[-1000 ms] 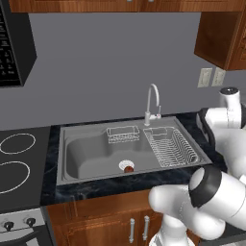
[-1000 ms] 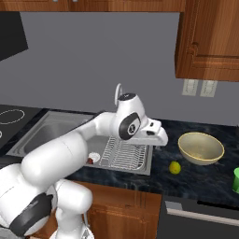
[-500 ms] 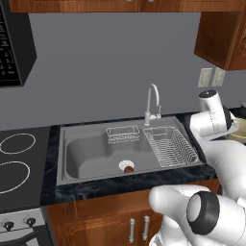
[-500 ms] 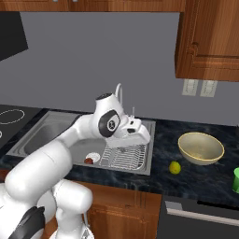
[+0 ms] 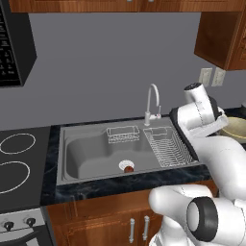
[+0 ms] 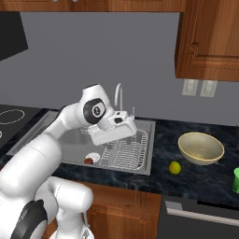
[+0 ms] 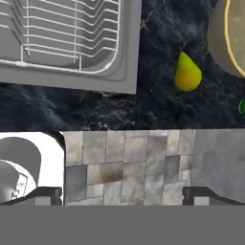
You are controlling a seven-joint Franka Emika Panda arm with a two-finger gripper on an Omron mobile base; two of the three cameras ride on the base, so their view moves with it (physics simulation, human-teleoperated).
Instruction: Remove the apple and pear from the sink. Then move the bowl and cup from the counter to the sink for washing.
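Left base view: sink [image 5: 91, 158] sunk in the dark bench [image 5: 120, 182], apple [image 5: 128, 169] a dark red spot on the drain, half lost against it; bowl [image 5: 235, 129] beside the white arm, cut by the right edge. Right base view: gripper [image 6: 122, 122] above the wire rack, jaws hard to make out; apple [image 6: 88, 160] in plain view by the drain; pear [image 6: 175, 167] lying on the bench between sink and bowl [image 6: 200, 148]; cup [image 6: 236, 179] cut off by the right edge. Hand view: jaws spread wide, pinching nothing; pear [image 7: 187, 72] on the bench beside the sink rim [image 7: 129, 57]; bowl [image 7: 228, 38] cut by the edge; cup [image 7: 242, 106] a green sliver. No legible writing anywhere.
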